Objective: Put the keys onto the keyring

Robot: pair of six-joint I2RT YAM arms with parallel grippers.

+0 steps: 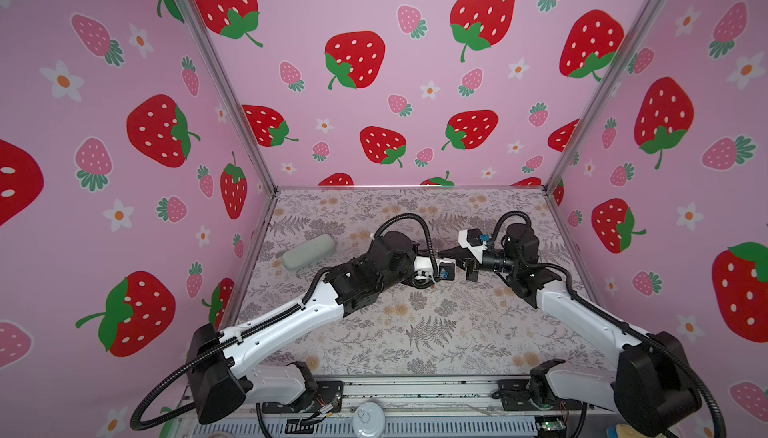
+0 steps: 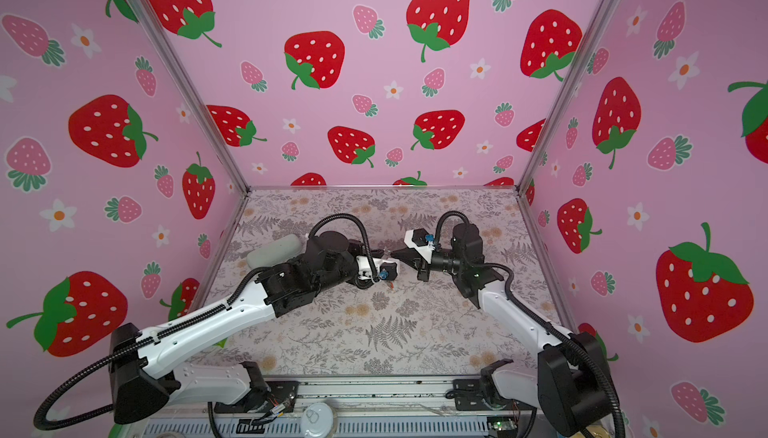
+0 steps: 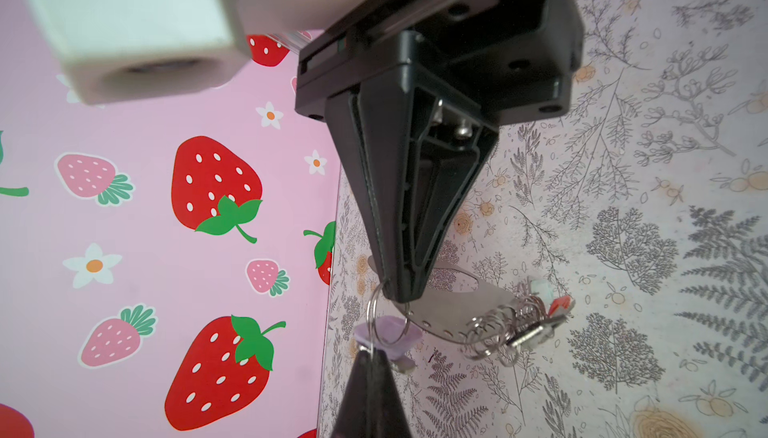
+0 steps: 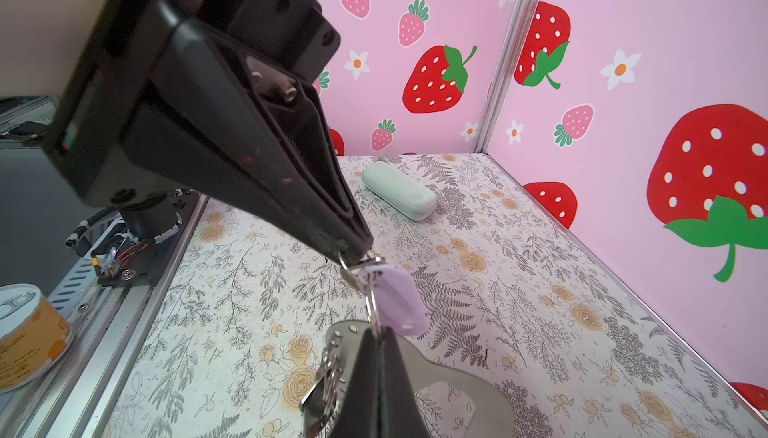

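Both grippers meet tip to tip above the middle of the table. My left gripper (image 3: 370, 352) is shut on the lilac key (image 3: 388, 332), right where it hangs on the keyring's thin silver ring (image 3: 376, 307). My right gripper (image 4: 379, 332) is shut on that same ring (image 4: 371, 303), just above the taupe strap loop (image 4: 419, 367). From the strap's end hang a coiled chain (image 3: 494, 332) and the red key (image 3: 561, 305) and white key (image 3: 540, 288). In both top views the right gripper (image 1: 442, 253) (image 2: 393, 253) points left, and the keys are mostly hidden by the left wrist.
A pale grey-green oblong case (image 1: 308, 251) (image 4: 399, 190) lies at the back left of the floral table (image 1: 415, 332). A tin can (image 4: 25, 332) stands off the table's front edge by the rail. Pink strawberry walls close in three sides.
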